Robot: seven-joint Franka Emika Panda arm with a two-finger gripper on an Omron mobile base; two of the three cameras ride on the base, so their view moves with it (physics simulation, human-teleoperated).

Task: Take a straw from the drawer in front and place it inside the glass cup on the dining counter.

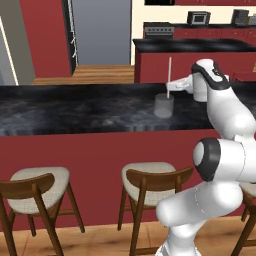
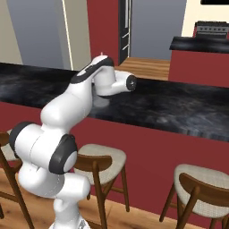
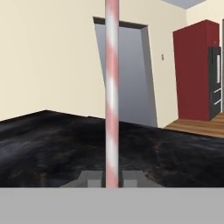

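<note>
Straw first: the thin, straight, whitish-pink striped straw (image 1: 169, 75) stood upright above the small clear glass tumbler (image 1: 164, 105), its lower end seeming to reach down to the cup's rim or just inside it, though the left base view was too coarse to tell how deep it sat. In the hand view the straw (image 3: 112, 96) ran vertically through the middle of the picture, pinched at its lower part between the two small grey finger tips (image 3: 92, 177). The robot's two-finger gripper (image 1: 171, 88) was therefore clenched on the straw, reaching in sideways from the right of the cup, just above its rim.

The glass cup rested on the long, glossy black marbled dining counter (image 1: 75, 110), not far from its near edge. The white arm with dark joints (image 2: 85, 94) stretched forward over the counter from the base. Below the counter's dark red front stood wooden stools with pale cushions (image 1: 37, 187).

Judging by this, the fetching was done and the placing step was in hand: the straw hung over the cup and had not yet been let go. The next move probably called for lowering the straw until its end neared the bottom of the cup, then parting the fingers and drawing the hand back sideways without knocking the straw or tipping the light tumbler.
</note>
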